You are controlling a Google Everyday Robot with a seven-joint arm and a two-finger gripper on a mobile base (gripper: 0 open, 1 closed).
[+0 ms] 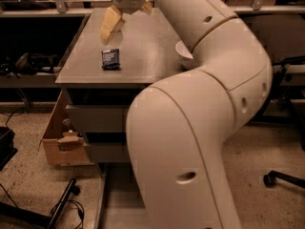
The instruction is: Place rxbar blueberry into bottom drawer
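Observation:
The rxbar blueberry [110,58], a small dark bar with pale lettering, lies flat on the grey cabinet top [143,42] near its front left. My gripper [114,27] hangs just above and behind the bar, open and empty, not touching it. The bottom drawer [113,194] is pulled out at the foot of the cabinet. Only a strip of its grey floor shows, because my large white arm covers most of it.
A white bowl [182,51] stands on the cabinet top to the right, half hidden by my arm. Two shallower drawers [95,118] sit slightly open. A cardboard box [59,144] stands left of the cabinet. Cables [62,209] lie on the floor at left and a chair wheel [269,179] at right.

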